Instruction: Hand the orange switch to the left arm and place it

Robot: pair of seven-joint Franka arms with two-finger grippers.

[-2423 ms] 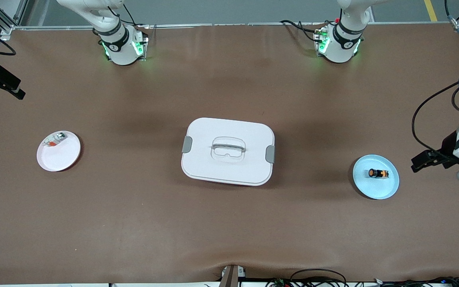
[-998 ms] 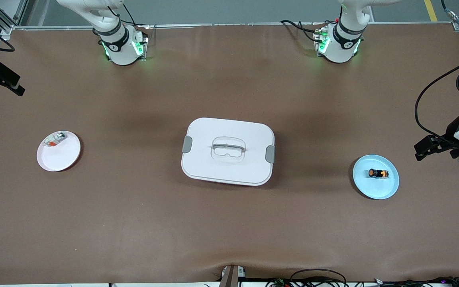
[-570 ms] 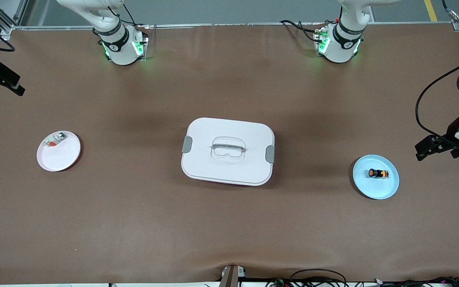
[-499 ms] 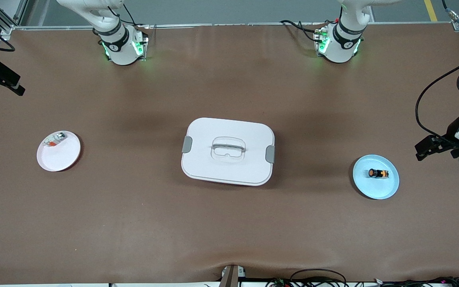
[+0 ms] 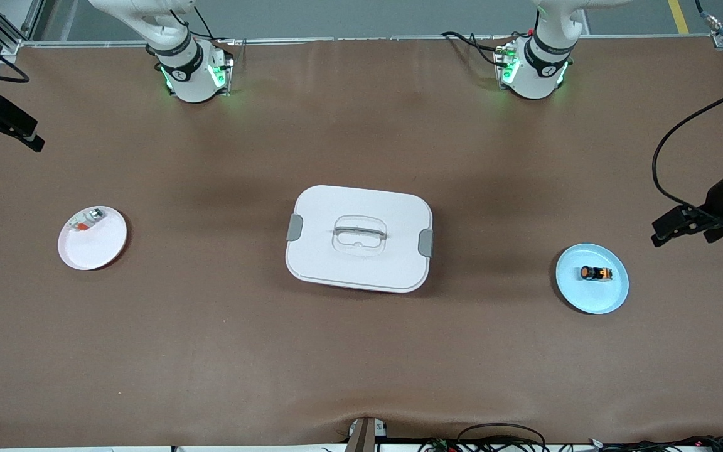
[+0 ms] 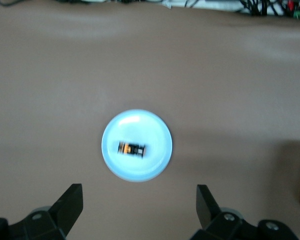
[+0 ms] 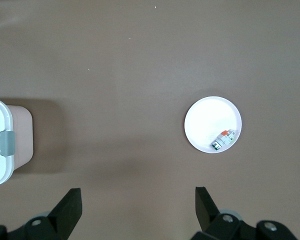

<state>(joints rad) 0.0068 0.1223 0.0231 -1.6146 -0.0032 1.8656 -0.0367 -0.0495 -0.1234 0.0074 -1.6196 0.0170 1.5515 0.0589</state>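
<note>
No words, numbers, brands or signs can be read anywhere in these views. The box (image 5: 359, 238), the two plates and the small parts lying on them carry no legible print, and the round marks on the arm bases are too small to make out.

My left gripper (image 5: 661, 230) has climbed away from the front camera's side, now up over bare counter (image 5: 361, 351) just beside the blue plate (image 5: 606, 298), toward the arm bases. My right gripper (image 5: 30, 139), out at the counter's other end, has stayed practically still.
</note>
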